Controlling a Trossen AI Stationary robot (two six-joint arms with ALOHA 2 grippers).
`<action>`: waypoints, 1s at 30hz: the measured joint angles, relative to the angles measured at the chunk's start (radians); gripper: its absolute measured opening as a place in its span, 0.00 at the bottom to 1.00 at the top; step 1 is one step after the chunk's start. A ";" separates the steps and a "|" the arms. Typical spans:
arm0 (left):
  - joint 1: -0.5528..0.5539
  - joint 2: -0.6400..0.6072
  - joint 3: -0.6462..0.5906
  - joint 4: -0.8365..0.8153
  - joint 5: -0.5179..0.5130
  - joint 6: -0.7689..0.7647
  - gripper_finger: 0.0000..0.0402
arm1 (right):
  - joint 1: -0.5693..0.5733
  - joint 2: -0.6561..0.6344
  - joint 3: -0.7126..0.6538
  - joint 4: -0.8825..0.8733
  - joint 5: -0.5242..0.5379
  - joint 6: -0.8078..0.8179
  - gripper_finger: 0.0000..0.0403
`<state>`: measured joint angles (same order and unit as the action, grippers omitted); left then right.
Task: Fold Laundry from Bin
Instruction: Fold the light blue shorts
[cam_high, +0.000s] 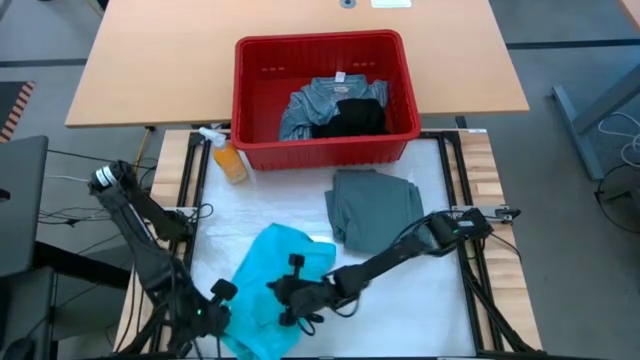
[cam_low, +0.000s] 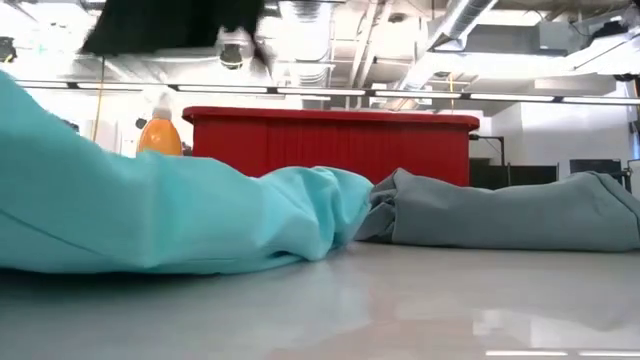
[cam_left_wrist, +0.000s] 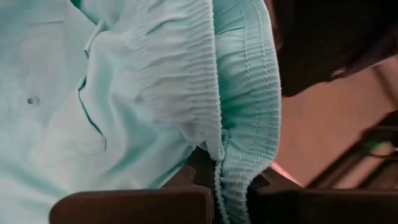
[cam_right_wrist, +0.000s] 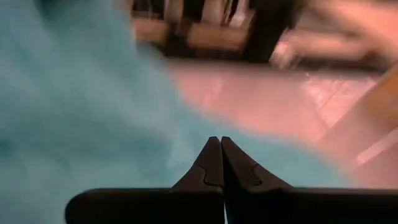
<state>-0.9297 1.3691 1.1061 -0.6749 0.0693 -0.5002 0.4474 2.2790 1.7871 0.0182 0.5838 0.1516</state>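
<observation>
From above, we see the bin (cam_high: 325, 95) at the table's far side, with a blue-grey garment (cam_high: 325, 100) and a black one (cam_high: 358, 118) inside. An orange bottle (cam_high: 228, 158) stands just beside its left corner. A grey-green garment (cam_high: 377, 208) lies on the white table (cam_high: 265, 205); the turquoise one (cam_high: 275, 275) is bunched at the near edge. The left gripper (cam_high: 222, 300) and right gripper (cam_high: 290, 295) are both over it, fingers too small to read here.

Low view: turquoise cloth (cam_low: 150, 215) fills the left, touching the grey-green heap (cam_low: 500, 212), and both hide the bin's base (cam_low: 330, 140).

Left wrist: fingers (cam_left_wrist: 199, 174) pinched tight on the turquoise waistband (cam_left_wrist: 245, 124).

Right wrist: fingertips (cam_right_wrist: 221, 162) closed together; blur hides whether they catch the turquoise cloth (cam_right_wrist: 81, 124)
</observation>
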 joint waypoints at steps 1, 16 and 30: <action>0.014 -0.011 0.000 0.000 0.028 -0.002 0.00 | 0.011 -0.040 0.000 -0.024 0.030 -0.003 0.04; 0.358 -0.093 0.000 -0.016 0.392 0.100 0.00 | 0.080 -0.196 -0.644 0.534 0.089 0.206 0.04; 0.658 -0.066 0.001 -0.027 0.661 0.278 0.00 | 0.078 -0.184 -0.615 0.440 -0.006 0.214 0.04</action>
<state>-0.2716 1.3031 1.1068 -0.7020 0.7298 -0.2226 0.5252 2.0948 1.1717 0.4583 0.5776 0.3661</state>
